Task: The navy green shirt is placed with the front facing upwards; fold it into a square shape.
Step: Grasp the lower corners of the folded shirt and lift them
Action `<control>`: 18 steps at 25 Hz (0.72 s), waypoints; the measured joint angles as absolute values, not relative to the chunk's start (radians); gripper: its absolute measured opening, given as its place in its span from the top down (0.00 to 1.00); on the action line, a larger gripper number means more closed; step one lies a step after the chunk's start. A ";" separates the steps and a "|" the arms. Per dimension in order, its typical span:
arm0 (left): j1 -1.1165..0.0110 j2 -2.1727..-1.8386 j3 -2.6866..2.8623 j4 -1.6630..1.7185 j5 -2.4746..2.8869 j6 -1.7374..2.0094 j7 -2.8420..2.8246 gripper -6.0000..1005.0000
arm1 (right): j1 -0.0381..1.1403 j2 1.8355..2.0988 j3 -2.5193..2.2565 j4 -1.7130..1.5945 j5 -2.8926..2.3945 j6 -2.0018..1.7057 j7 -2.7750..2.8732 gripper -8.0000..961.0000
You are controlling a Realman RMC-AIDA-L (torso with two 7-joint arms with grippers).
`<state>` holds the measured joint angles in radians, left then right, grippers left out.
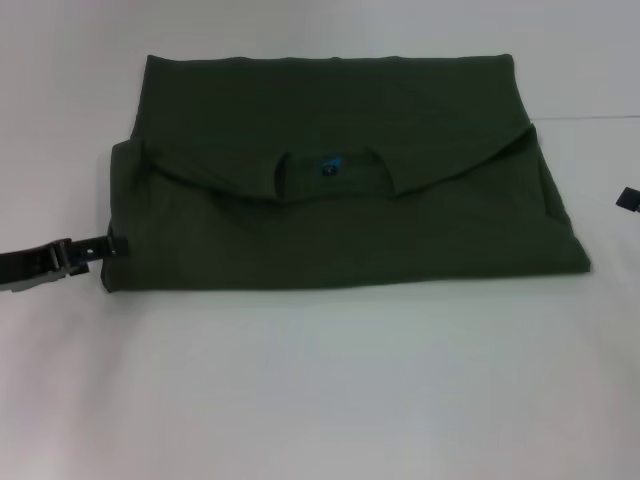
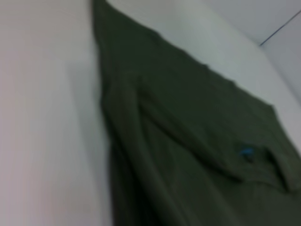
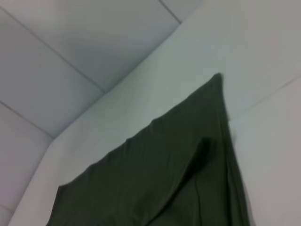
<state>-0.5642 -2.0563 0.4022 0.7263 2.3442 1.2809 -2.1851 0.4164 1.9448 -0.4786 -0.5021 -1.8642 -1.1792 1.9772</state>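
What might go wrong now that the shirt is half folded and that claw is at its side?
The left gripper sits right at the navy green shirt's near-left corner, so it may catch only the top layer and pull the fold apart. The top flap by the collar lies loose and curved; a further fold could end lopsided. The right gripper barely shows at the edge.

Soft even light, blurred wrist views

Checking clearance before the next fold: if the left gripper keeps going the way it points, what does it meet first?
Most likely the navy green shirt: the left gripper points at its left edge, apparently already touching it.
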 joint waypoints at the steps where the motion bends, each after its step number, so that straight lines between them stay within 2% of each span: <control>1: -0.569 -2.054 0.401 0.729 2.352 1.274 -2.185 0.13 | 0.417 1.945 -0.479 -0.502 -1.868 -1.182 1.977 0.04; 9: -0.581 -2.063 0.433 0.696 2.355 1.137 -2.167 0.13 | 0.424 1.950 -0.479 -0.503 -1.880 -1.179 1.978 0.04; 18: -0.606 -2.070 0.448 0.619 2.349 1.078 -2.127 0.18 | 0.429 1.953 -0.479 -0.503 -1.881 -1.174 1.978 0.04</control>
